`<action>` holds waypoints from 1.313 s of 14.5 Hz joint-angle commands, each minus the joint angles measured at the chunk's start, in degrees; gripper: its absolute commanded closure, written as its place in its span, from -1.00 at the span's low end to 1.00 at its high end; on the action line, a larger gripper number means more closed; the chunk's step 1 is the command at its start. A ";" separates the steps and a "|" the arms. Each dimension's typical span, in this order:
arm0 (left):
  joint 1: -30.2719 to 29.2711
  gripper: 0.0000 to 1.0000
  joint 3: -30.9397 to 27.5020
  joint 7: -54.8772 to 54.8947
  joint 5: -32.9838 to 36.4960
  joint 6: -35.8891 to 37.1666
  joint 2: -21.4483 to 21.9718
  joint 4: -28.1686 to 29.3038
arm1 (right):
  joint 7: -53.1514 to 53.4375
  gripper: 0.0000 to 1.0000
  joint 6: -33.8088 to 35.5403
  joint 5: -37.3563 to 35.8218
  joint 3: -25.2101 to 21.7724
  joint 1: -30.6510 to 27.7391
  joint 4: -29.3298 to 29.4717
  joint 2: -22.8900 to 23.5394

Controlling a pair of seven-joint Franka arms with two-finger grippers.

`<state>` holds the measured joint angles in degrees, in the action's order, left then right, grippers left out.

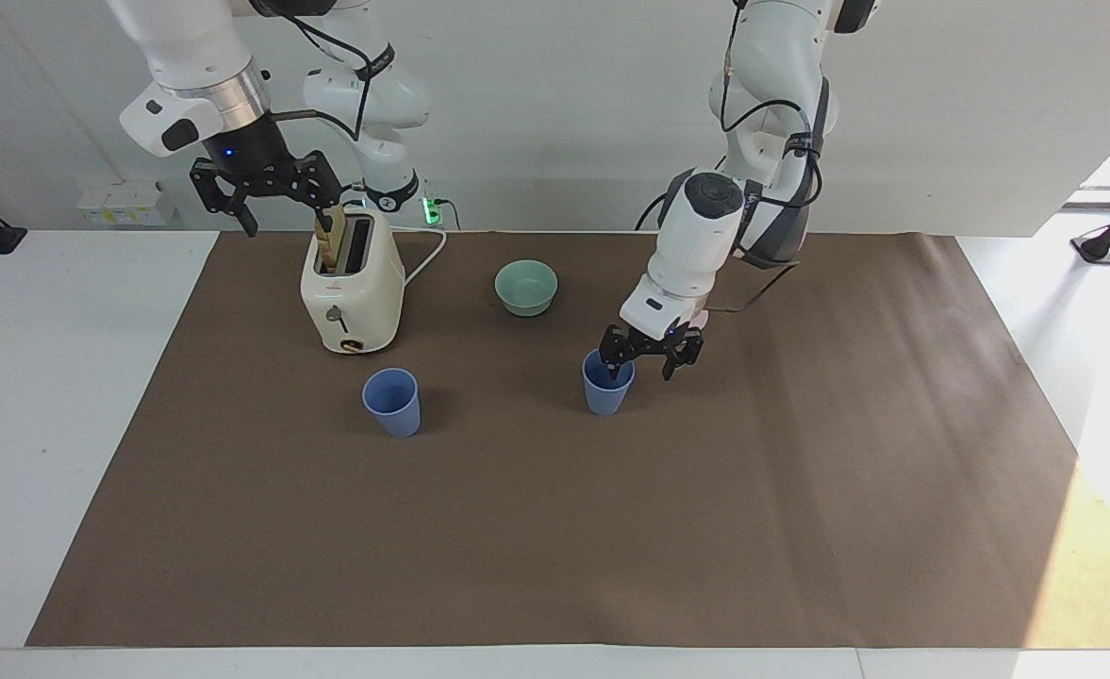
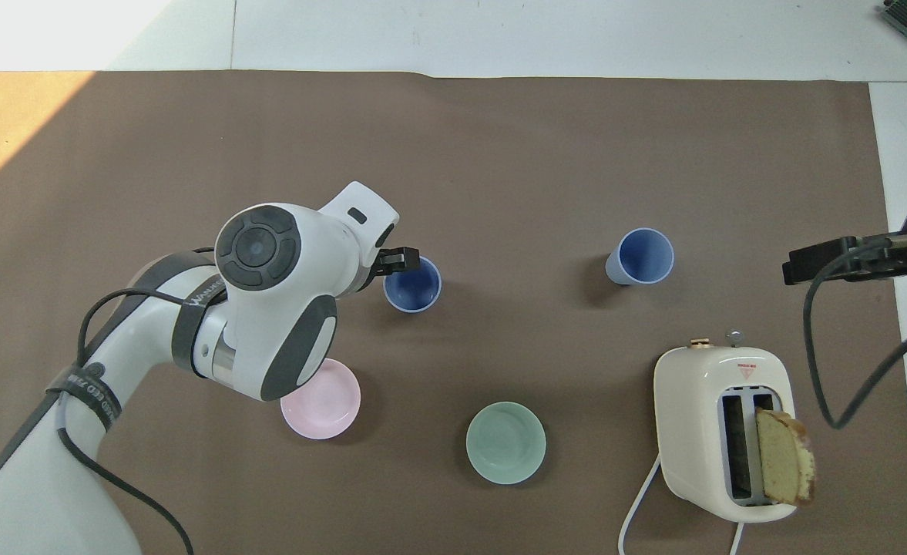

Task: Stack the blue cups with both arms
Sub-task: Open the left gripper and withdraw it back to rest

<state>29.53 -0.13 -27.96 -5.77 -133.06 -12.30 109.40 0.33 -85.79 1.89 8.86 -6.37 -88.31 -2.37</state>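
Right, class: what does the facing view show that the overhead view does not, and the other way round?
Only the facing view shows the whole right hand, open and raised by the toaster. Only the overhead view shows most of the pink bowl and looks down into the toaster's slots. Both show the left hand at the rim of a cup, the other cup, the green bowl and the bread.
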 commanded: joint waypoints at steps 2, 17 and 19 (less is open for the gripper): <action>-5.69 -1.00 -0.04 6.66 0.85 4.46 5.43 0.46 | -1.29 -1.00 -1.66 1.09 -0.07 -0.57 -2.74 -1.85; -25.31 -1.00 -0.22 34.90 3.93 38.38 10.37 -20.62 | -0.59 -1.00 -28.64 1.27 0.02 -1.01 -19.79 9.48; -25.31 -1.00 -0.48 34.90 4.28 41.11 10.80 -20.90 | -0.50 -1.00 -28.91 1.27 0.02 -0.66 -20.23 11.50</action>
<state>4.78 -0.93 6.39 -2.84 -95.70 -0.62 90.82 0.32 -113.77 1.94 8.74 -7.04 -108.01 8.09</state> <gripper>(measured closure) 0.000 0.000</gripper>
